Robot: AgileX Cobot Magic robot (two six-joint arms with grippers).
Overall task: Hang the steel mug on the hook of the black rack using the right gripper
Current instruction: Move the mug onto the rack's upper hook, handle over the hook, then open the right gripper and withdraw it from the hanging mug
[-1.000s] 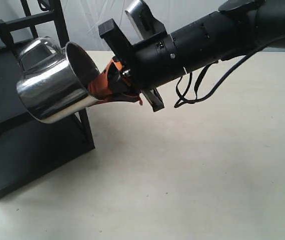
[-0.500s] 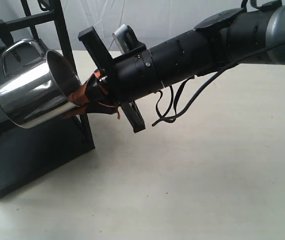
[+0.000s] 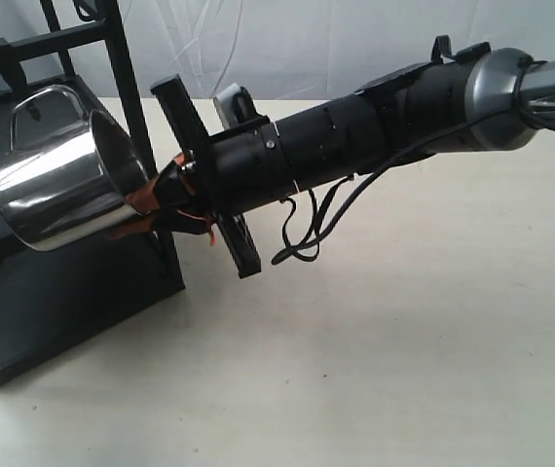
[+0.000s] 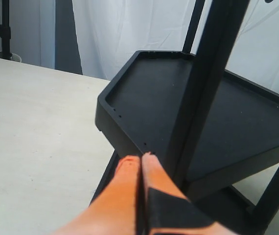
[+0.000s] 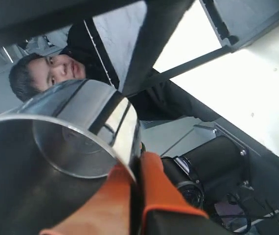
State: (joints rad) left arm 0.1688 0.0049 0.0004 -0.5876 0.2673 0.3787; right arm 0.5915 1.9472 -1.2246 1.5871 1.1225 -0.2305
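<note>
steel mug [image 3: 58, 175]: held off the table, tipped on its side, handle loop uppermost, against the black rack [image 3: 122, 58]
right gripper [image 3: 151, 199]: fingers pinch the mug's rim wall, one inside, one outside; mug projects beyond the fingertips
left gripper [image 4: 140, 161]: pressed together, empty
hook: not discernible
technique: judged; keep loop uppermost; thread it over the prong; release only once seated

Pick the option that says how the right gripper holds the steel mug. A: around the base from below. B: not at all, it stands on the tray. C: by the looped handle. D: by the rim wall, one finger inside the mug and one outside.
D: the right gripper's orange fingers pinch the steel mug's rim wall; its handle is free.
</note>
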